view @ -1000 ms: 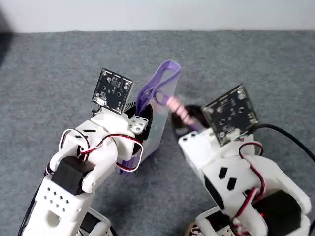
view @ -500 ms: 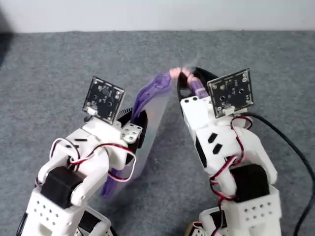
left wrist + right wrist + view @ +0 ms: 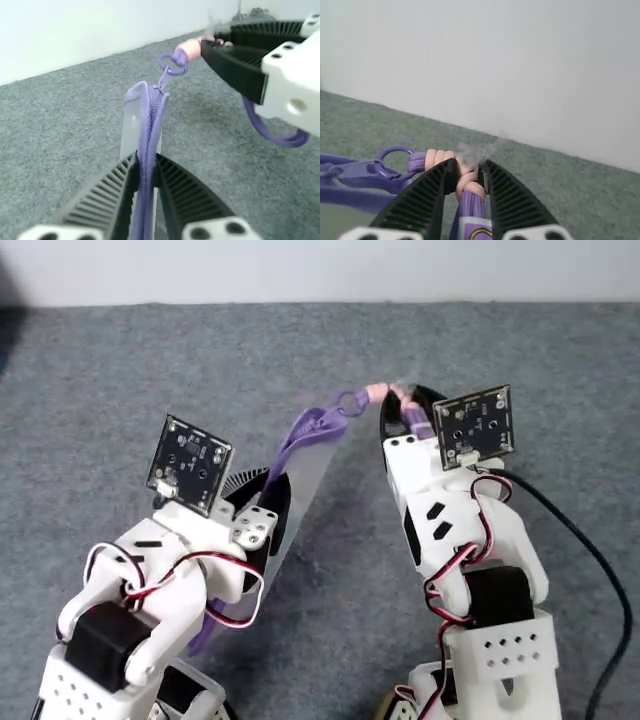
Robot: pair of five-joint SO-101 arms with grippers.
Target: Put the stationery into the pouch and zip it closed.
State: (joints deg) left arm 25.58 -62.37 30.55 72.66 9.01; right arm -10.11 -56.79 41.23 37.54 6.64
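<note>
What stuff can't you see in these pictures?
Inside the pouch: high view, the left arm covers its lower half, so any stationery is hidden.
Pouch bottom: left wrist view, cut off behind the left gripper.
Cord end: right wrist view, cut off at the bottom of the frame.

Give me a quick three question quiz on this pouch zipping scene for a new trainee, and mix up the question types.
1. True or false: the right tool is shut on the pink pull cord that hangs from the zipper ring.
2. Multiple choice: what does the left tool clamp? A) a pen B) the pouch, along its zipper edge C) a black cable
3. Short answer: what colour is the pouch's zipper?

Key: 1 true; 2 B; 3 purple.
</note>
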